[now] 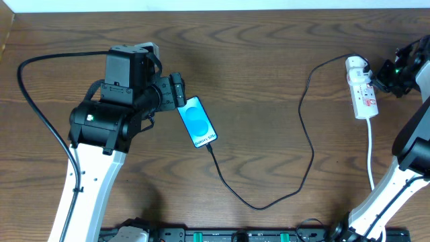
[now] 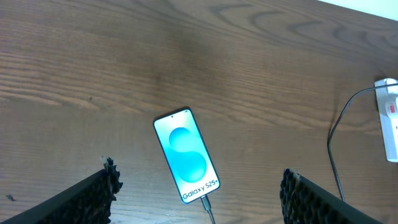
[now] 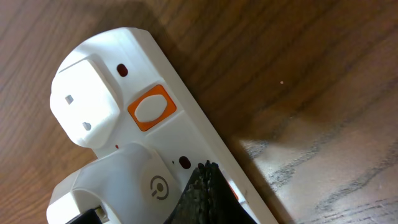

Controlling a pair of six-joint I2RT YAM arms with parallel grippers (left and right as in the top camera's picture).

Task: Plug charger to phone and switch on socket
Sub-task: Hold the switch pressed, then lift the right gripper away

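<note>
Two halves, first looks done: charger [image 1: 300, 102] tip seated in phone [image 1: 198, 122] bottom edge, phone flat on surface [image 1: 269, 40], screen lit. Left hand [image 1: 179, 92] hovers over phone, jaws wide, empty. Switch step in hand: right hand [image 3: 202, 185] pinched shut, tip on socket [image 3: 186, 93] beside red switch [image 3: 231, 193]. Next likely: firm downward press, squarely on switch, without shoving strip.

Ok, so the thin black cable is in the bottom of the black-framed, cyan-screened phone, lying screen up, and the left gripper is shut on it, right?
Not the grip. The left wrist view shows the left gripper open, its fingers spread wide, with the black-framed, cyan-screened phone lying free, screen up. The thin black cable is in its bottom end.
</note>
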